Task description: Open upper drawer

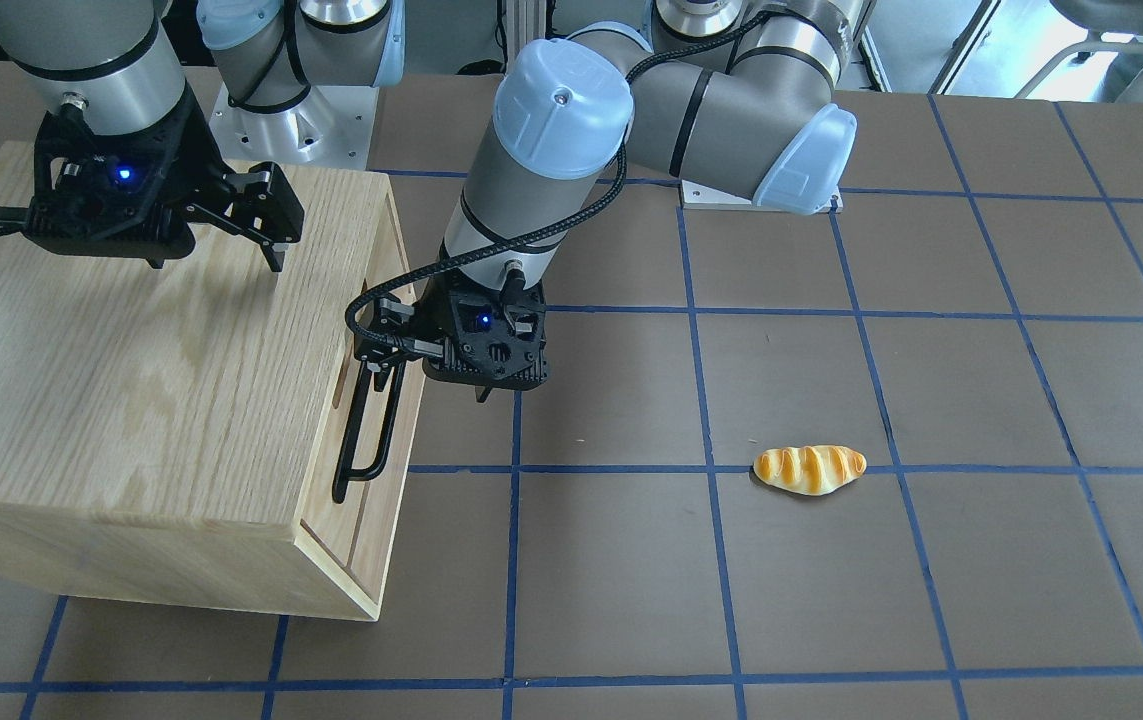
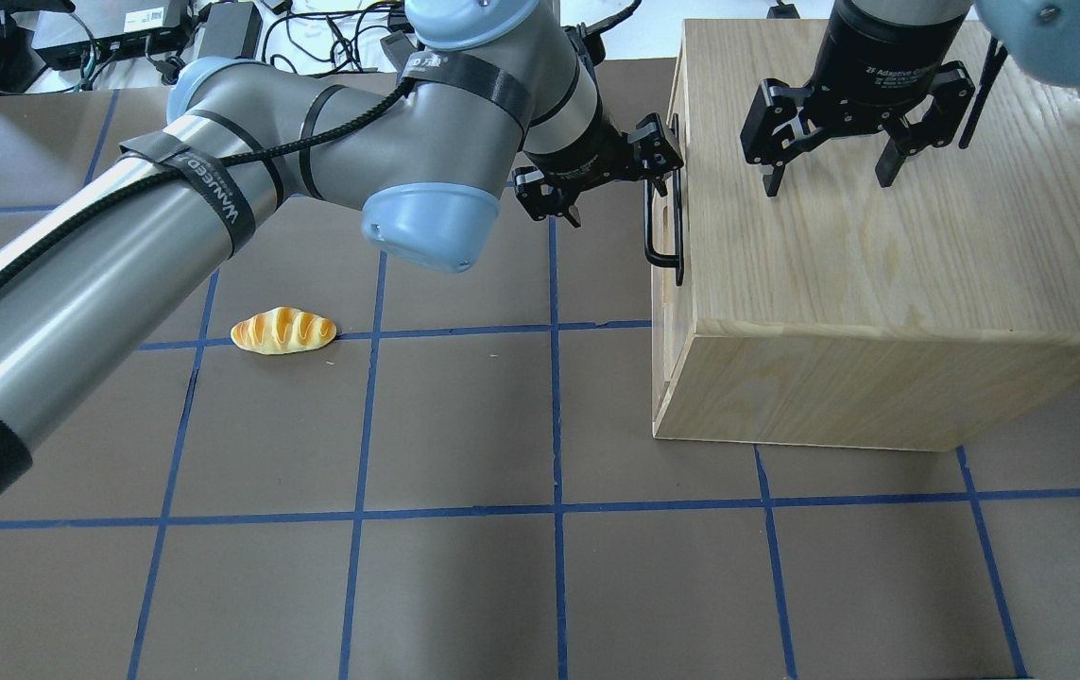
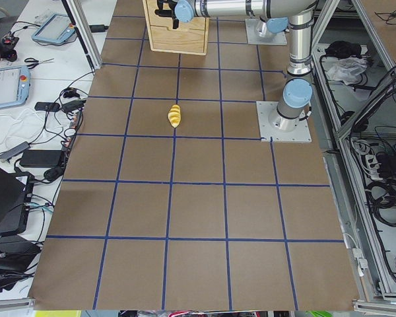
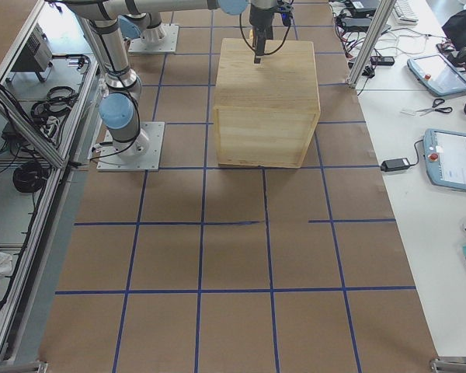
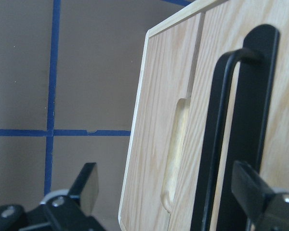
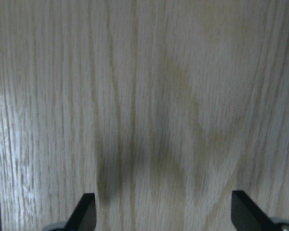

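At the cabinet (image 2: 880, 283), the "2F Adaptive" right gripper (image 2: 828, 184) and left gripper (image 5: 167, 185), astride the handle (image 5: 216, 144), have fingers (image 2: 887, 162) released.

The left arm (image 2: 171, 217) is stretching out long and low, its wrist (image 2: 549, 104) bending so that the left gripper (image 2: 601, 175) is pointing mostly downward, at a slight tilt. Its jaws are standing wide apart, one finger (image 2: 658, 151) lying ahead of the palm and the other trailing behind it. The right arm (image 1: 81, 50) is holding its last joint vertical, and the right gripper (image 2: 828, 184) is pointing straight down beneath it, jaws likewise spread wide, fingertips sitting level with each other.
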Controlling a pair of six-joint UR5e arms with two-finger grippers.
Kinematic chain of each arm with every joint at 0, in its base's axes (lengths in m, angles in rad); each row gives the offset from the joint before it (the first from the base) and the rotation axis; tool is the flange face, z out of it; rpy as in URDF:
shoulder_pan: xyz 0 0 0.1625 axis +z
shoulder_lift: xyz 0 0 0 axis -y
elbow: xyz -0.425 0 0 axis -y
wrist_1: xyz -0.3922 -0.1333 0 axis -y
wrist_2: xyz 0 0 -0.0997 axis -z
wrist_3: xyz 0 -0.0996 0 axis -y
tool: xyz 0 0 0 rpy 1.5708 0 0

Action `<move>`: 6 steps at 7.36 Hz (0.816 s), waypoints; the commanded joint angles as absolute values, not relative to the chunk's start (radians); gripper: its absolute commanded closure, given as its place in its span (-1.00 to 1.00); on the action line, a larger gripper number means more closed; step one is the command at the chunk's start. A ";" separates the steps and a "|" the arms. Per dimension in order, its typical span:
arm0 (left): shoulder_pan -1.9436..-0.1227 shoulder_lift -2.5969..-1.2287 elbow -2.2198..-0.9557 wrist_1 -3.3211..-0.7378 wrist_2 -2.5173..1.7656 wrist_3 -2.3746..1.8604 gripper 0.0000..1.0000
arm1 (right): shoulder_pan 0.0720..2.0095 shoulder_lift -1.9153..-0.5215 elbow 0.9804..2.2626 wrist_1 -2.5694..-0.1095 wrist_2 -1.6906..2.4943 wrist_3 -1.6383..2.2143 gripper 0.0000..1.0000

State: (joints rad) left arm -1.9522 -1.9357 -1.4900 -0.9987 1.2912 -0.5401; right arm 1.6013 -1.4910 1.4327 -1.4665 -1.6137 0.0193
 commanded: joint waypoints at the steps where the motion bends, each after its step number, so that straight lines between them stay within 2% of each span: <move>1: -1.953 -1.945 -1.491 -0.999 1.292 -0.540 -1.00 | 1.601 -1.491 1.433 -1.466 -1.614 0.020 -1.00; 6: -1.954 -1.956 -1.489 -0.999 1.292 -0.538 -1.00 | 1.601 -1.491 1.434 -1.466 -1.614 0.020 -1.00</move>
